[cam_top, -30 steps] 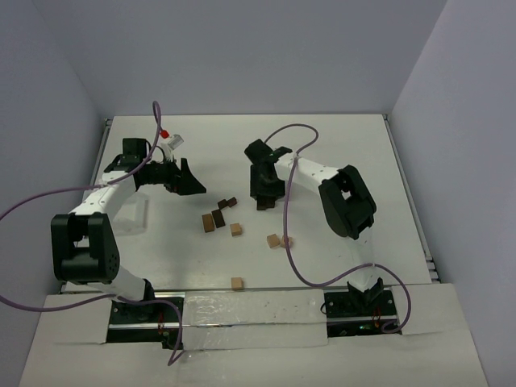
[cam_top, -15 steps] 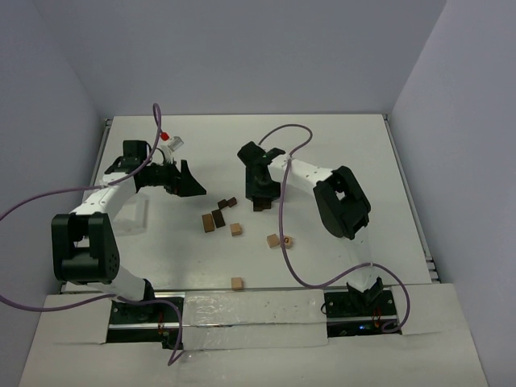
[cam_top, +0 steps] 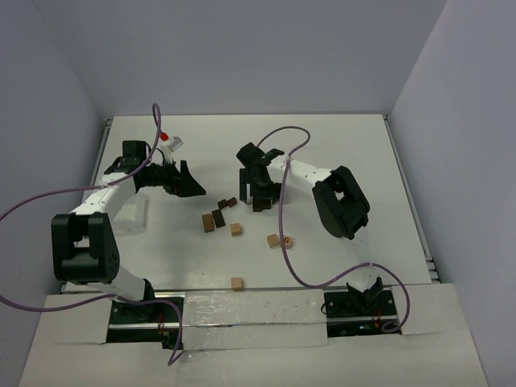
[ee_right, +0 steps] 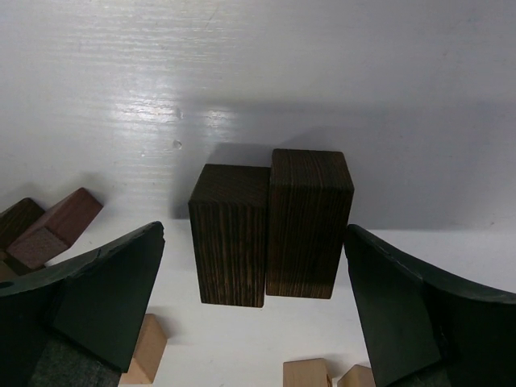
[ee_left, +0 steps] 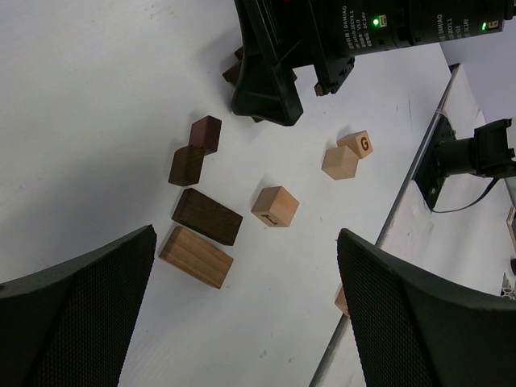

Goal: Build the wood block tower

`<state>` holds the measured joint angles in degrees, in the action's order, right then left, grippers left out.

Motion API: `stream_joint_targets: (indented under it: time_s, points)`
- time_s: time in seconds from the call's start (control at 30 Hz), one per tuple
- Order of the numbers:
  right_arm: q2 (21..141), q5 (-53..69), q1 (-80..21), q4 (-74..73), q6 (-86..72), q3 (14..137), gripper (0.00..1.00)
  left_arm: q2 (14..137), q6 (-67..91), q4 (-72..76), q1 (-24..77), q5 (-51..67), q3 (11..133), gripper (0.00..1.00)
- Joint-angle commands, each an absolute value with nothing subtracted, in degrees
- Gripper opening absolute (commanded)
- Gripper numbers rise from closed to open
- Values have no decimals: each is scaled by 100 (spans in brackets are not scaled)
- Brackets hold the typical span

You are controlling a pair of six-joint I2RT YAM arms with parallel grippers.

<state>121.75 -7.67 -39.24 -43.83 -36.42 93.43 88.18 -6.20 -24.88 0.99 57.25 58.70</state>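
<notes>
**Right hand open around two dark blocks lying flat**

The white surface carries everything. The left arm reaches over its left part, and the right arm reaches over the middle.

The left hand is wide open and holds nothing. It hangs above the surface, apart from all blocks.

The right hand is also wide open. Its fingers stand on both sides of the dark pair, with a gap on each side, so it grips nothing.

The dark pair is two long dark brown blocks. They lie flat near the middle of the surface, side by side and touching.

Left of them and a bit nearer lie the brown blocks: two long ones side by side, and two small cubes just beside them.

Close by lies a tan cube. The G cube touches another tan one. The last cube lies alone near the near edge.
</notes>
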Motion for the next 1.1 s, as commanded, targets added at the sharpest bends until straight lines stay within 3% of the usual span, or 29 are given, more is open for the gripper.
stream_joint_targets:
  time_s: [0.0,0.27,0.53,0.7,0.83,1.07]
  points:
    - [11832,-651,-3990,-4375,-3607,9358,100,8675,-633,-2413,53,5788,5907,99]
    - [10976,-615,-3862,-3962,-2591,8490,100,8550,-713,-2523,53,5774,5940,99]
    - [10257,1224,-2901,-3691,-1664,8593,99,8355,-911,-2575,53,5575,6056,99]
    - [10595,1274,-2452,-3325,-1266,8865,81,8289,-607,-2146,53,5580,5989,99]
    - [11374,1344,-2206,-3243,-1133,9146,58,8280,-275,-1831,53,5677,5838,93]
    - [11833,1602,-2209,-2929,-1410,9074,53,8145,-216,-1633,53,5528,5664,93]
